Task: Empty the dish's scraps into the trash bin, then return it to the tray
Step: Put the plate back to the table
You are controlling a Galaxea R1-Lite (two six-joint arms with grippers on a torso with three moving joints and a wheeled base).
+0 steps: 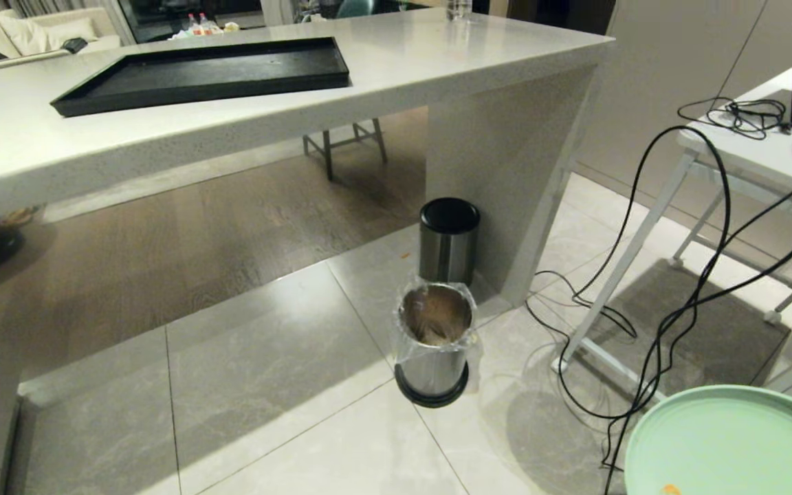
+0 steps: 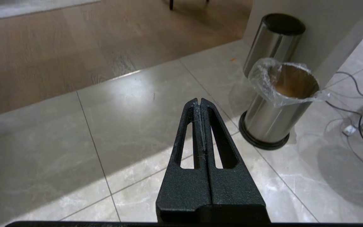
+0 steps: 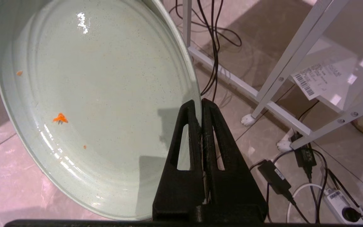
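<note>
Up on the counter in the head view sits the tray (image 1: 203, 72), bare, well ahead of and above where the right arm carries the dish (image 1: 733, 443). Only the dish's rim and part of its floor show at the frame's lower right corner; neither gripper is in this view. Trash bin (image 1: 435, 342) with bag liner stands on the tiles ahead, a black-topped bin (image 1: 448, 239) just behind it against the counter leg.

Left wrist view: left gripper (image 2: 199, 101) fingers pressed together, holding nothing, idle over bare tile. Lined bin off to one side of it, near but not under.

Right wrist view: right gripper (image 3: 200, 102) clamped on the dish's rim, one finger inside the rim, one outside. Dish looks nearly emptied — just small orange scraps (image 3: 60, 118) stuck to the floor of it, a couple of specks elsewhere. Can't confirm from here what went into the bin; liner interior is too murky.

Judgement: dump looks done, next is return to tray. Keep the clamp tight, level the dish before lifting, clear the counter edge, set down flat inside the tray rim before releasing. Cables (image 1: 678, 289) beside the arm — steer away.
</note>
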